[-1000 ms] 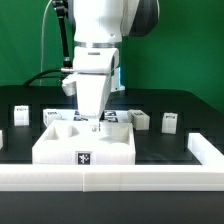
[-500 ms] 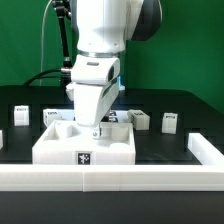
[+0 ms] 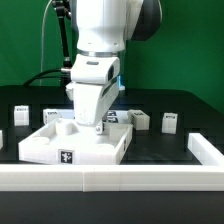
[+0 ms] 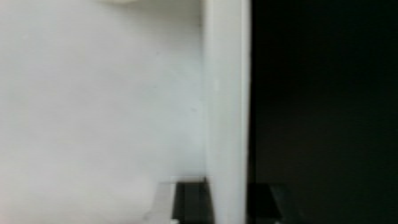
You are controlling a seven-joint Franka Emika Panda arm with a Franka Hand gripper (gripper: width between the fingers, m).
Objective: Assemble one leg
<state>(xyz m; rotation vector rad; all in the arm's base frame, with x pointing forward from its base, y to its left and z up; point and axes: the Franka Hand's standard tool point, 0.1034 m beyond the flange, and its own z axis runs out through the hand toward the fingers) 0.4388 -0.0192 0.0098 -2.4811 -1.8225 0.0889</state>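
The large white tabletop (image 3: pixel 80 146) with corner sockets lies turned at an angle on the black table, with a tag on its front face. My gripper (image 3: pixel 100 126) stands low over its far right part. In the wrist view the tabletop's thin white edge (image 4: pixel 228 100) runs between my two dark fingers (image 4: pixel 192 205), and the gripper (image 4: pixel 228 205) is shut on it. Small white tagged legs lie on the table: one at the exterior view's left (image 3: pixel 24 116), two behind the tabletop (image 3: pixel 142 120) and one at the right (image 3: pixel 170 123).
A low white rail (image 3: pixel 110 178) runs along the table's front and turns back at the exterior view's right (image 3: pixel 206 148). Another small white part (image 3: pixel 2 140) sits at the left edge. A green backdrop stands behind the table.
The tabletop has turned and slid toward the exterior view's left, and its front tag has moved left. The gripper stayed low on it and shifted slightly.
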